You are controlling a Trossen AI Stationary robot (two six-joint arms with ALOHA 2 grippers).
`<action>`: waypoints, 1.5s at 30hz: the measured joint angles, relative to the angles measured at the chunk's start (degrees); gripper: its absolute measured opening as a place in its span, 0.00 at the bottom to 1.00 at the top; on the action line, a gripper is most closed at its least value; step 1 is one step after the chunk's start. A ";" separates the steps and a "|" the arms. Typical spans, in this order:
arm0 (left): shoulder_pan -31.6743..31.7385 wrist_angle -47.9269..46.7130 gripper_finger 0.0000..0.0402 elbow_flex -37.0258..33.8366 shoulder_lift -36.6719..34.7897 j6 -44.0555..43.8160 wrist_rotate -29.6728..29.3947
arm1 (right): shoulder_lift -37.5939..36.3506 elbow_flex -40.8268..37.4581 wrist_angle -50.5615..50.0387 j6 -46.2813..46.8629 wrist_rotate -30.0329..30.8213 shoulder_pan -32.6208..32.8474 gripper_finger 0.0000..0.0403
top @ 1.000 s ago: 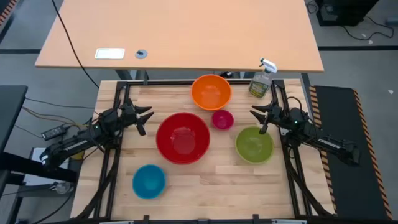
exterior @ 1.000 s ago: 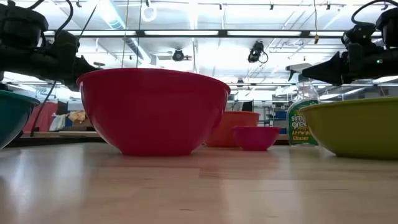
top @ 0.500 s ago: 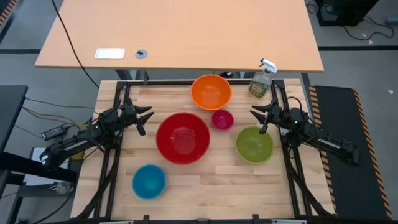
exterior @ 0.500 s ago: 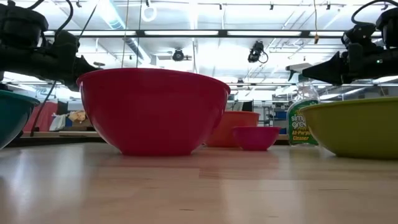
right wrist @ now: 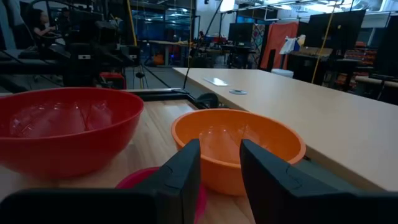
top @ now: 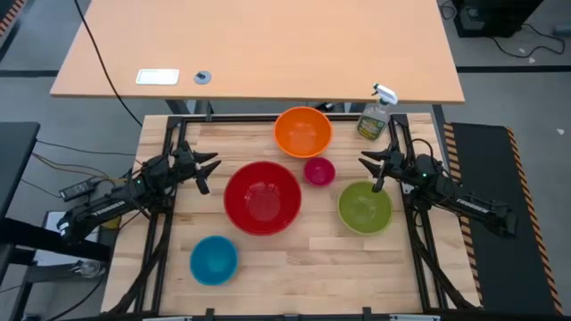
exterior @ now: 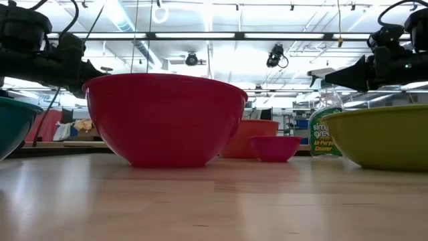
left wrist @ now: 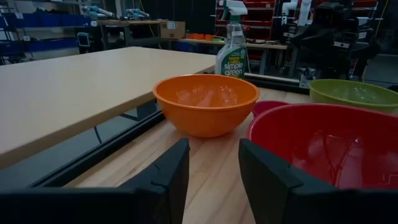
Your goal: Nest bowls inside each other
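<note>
Starting nest | both claws apart, empty: left gripper (top: 207,168), right gripper (top: 371,169) flank red bowl (top: 261,197) | I'd take orange bowl (top: 302,131) by rim, lower it level into red.

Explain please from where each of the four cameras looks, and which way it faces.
High view: overhead, slanting down; both arms, five separate bowls.
Low view: tabletop level, facing the red bowl; arms above.
Left wrist view: behind the open left tool, facing the orange bowl.
Right wrist view: behind the open right tool, facing the same bowl.
Shared: both wrist views show orange and red bowls.
</note>
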 joint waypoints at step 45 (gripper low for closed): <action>-0.05 32.68 0.35 -0.08 0.34 -46.09 -2.49 | 2.28 3.73 27.81 52.53 16.41 0.01 0.30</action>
